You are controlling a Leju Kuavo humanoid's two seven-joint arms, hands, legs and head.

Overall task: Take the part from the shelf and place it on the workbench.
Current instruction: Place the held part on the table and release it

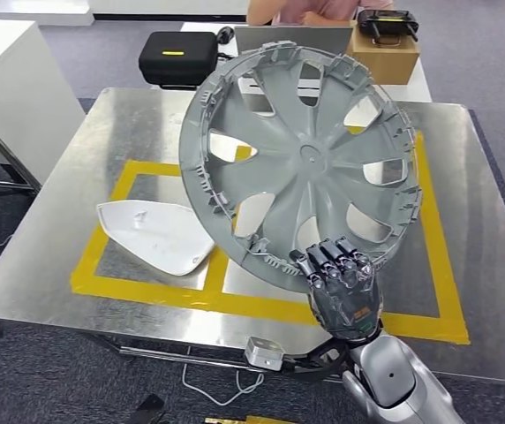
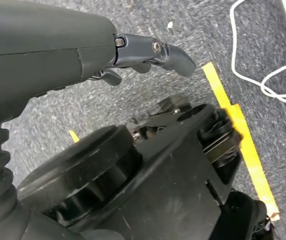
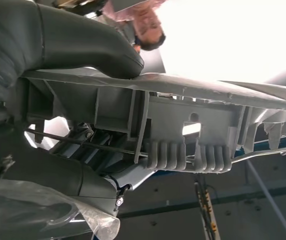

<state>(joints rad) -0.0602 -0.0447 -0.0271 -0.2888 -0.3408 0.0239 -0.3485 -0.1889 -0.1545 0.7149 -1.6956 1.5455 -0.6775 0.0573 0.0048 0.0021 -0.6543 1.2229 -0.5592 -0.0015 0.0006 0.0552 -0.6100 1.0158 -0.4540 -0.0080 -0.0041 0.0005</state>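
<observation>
Hubcap [image 1: 301,159]: grey, tilted over bench [image 1: 49,256], R hand [image 1: 341,284] grasping near rim. White cover [image 1: 154,235]: left, on bench. L hand [image 2: 149,52]: released, empty.

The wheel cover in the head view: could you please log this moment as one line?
right hand grips wheel cover by near rim | cover tilted above workbench | white part lies on bench | left hand holds nothing

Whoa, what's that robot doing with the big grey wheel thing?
The robot's right hand grips a grey wheel cover by its lower rim, holding it tilted above a metal workbench marked with yellow tape. A white curved part already lies on the bench. The left hand hangs near the floor, holding nothing. A person sits behind the bench.
</observation>
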